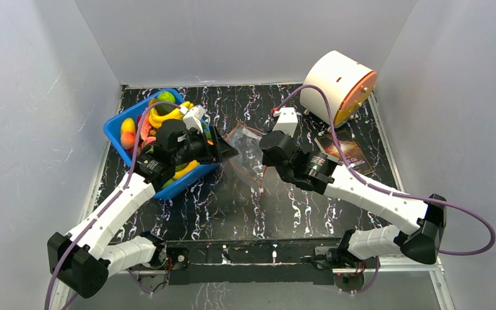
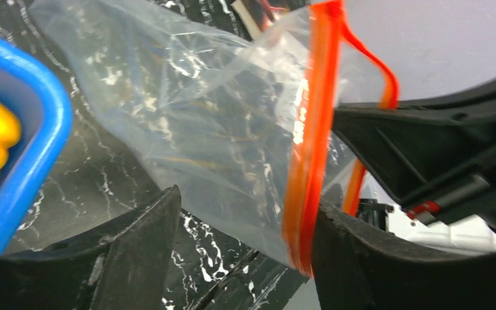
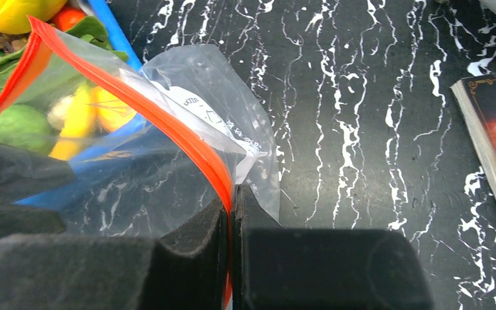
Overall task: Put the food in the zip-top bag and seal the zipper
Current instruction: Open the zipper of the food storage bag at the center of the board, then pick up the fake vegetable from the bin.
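The clear zip-top bag (image 1: 245, 152) hangs between my two grippers, just right of the basket, with no food inside it. My right gripper (image 3: 232, 194) is shut on the bag's red-orange zipper (image 3: 168, 126) partway along one side of the mouth. My left gripper (image 2: 245, 206) is open. The bag (image 2: 187, 129) passes between its jaws, and the zipper (image 2: 307, 142) lies against the right finger (image 2: 361, 258). The mouth is parted. The food (image 1: 158, 116), with yellow bananas and green and red pieces, lies in the blue basket (image 1: 113, 129) behind the left gripper (image 1: 223, 150).
A white drum-shaped object with an orange face (image 1: 337, 87) stands at the back right. A dark book (image 1: 345, 155) lies right of the right wrist, also seen in the right wrist view (image 3: 491, 142). The basket rim (image 2: 39, 148) is close to my left fingers.
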Motion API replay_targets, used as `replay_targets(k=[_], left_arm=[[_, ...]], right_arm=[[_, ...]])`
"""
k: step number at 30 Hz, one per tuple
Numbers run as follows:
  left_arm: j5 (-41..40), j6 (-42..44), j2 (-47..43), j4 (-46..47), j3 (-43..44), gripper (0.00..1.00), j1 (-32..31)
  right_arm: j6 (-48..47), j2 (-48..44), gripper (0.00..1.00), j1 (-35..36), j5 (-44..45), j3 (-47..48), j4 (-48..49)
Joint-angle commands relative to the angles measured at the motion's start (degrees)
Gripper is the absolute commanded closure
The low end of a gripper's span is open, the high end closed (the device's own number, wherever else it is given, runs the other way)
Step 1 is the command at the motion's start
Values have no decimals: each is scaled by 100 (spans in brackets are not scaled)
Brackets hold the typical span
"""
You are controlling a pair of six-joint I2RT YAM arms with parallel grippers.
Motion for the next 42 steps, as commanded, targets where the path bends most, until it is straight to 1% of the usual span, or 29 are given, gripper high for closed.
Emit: replay_targets(k=[1, 5, 7, 9, 14, 16, 18, 20, 23, 26, 29, 32, 35, 37, 39, 42], left_arm=[[746, -36, -324, 522, 38, 30, 11], [795, 158, -499, 486, 117, 23, 10], [787, 392, -591, 411, 156, 22, 16], [598, 556, -714, 221, 202, 22, 14], [-824, 1036, -1025, -439, 241, 25, 12], [-1458, 1284, -1096, -689, 226, 26, 15], [-2051, 1351, -1126, -920, 190, 26, 13], [-2672, 1294, -1054, -1215, 228, 26, 16], [-3385, 1297, -814, -1793, 457, 25, 21], [-3911, 1388, -585, -2186, 686, 21, 18], [-4403, 1602, -423, -2322, 817, 15, 26], [-4429, 2174, -257, -2227, 903, 14, 58], [-3806, 2944, -25, -1920, 1017, 16, 70], [-3502, 3501, 250, -1878, 1170, 17, 74], [-3501, 4100, 542, -1924, 1317, 20, 80], [-3451, 5124, 905, -1903, 1439, 21, 96]], right_arm=[[40, -195, 100, -16, 439, 283, -227], [92, -194, 100, -15, 754, 385, -790], [121, -230, 100, -15, 873, 424, -1032], [134, -272, 100, -17, 1002, 509, -1267], [143, -386, 100, -28, 1261, 1076, -1942], [134, -469, 100, -24, 1263, 1228, -2058], [117, -578, 100, -24, 1216, 1272, -2062], [57, -681, 100, -26, 1070, 1201, -1955], [-8, -789, 100, -24, 815, 937, -1700], [-58, -840, 100, -24, 597, 685, -1473], [-100, -906, 100, -24, 379, 381, -1235], [-124, -972, 100, -24, 146, 154, -1051], [-124, -1020, 100, -24, 15, 85, -1050], [-141, -1066, 100, -24, -15, 57, -1054], [-160, -1114, 100, -24, -24, 43, -1067], [-188, -1203, 100, -24, -96, 21, -1044]])
